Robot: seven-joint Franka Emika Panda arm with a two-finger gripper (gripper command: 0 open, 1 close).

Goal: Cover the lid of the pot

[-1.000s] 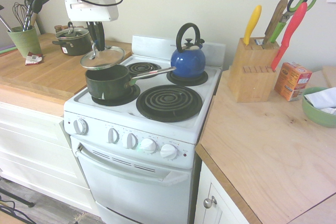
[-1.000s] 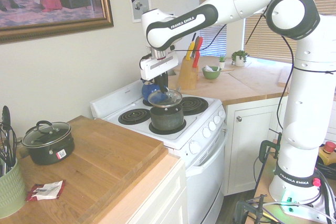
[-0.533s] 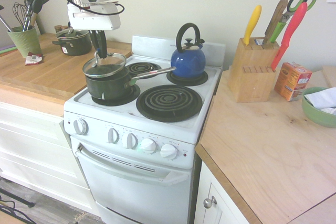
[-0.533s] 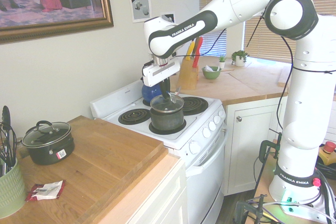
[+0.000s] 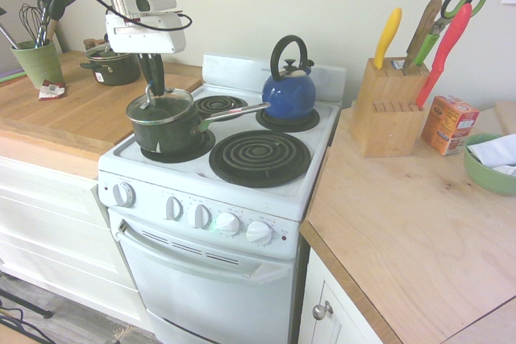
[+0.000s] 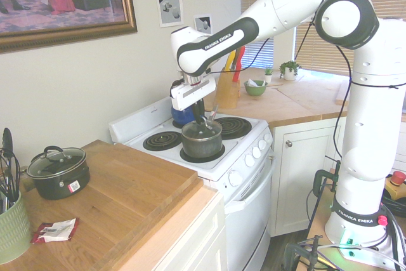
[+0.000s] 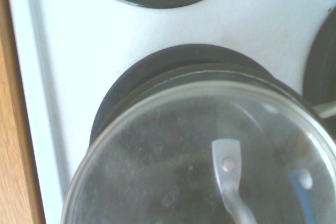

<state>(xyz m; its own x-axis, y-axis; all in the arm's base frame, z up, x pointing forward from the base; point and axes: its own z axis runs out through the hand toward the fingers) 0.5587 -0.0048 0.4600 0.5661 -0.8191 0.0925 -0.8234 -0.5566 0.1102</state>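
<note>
Pinching the lid (image 5: 172, 105) by its metal handle (image 7: 228, 166), the jaws are pressed together directly over the dark saucepan (image 5: 165, 136). The lid lies right under the fingertips and looks nearly level on the pan's mouth, though whether it is fully seated cannot be told. In the wrist view, a dark crescent of the pan's rim (image 7: 210, 72) shows beyond one side of the glass, so a small offset, or a slight gap in height, may be left. The pan's long silver handle (image 5: 234, 115) is pointed towards the blue kettle (image 5: 290, 96), crosswise to the reach of the lone arm (image 6: 279, 4), which is brought in from the opposite side from the small pot (image 6: 62, 178) on the wooden counter (image 6: 136, 201).

The task is judged to be almost finished: a small nudge towards the exposed rim might be called for, then a light lowering and a straight release. If the grip were opened too early, the glass could be made to slip.

"FRANKA EMIKA" can be read on the arm, both on the forearm and at the base. The sticker (image 6: 74, 186) on the small pot and the print on the orange boxes (image 5: 450, 125) cannot be read.
</note>
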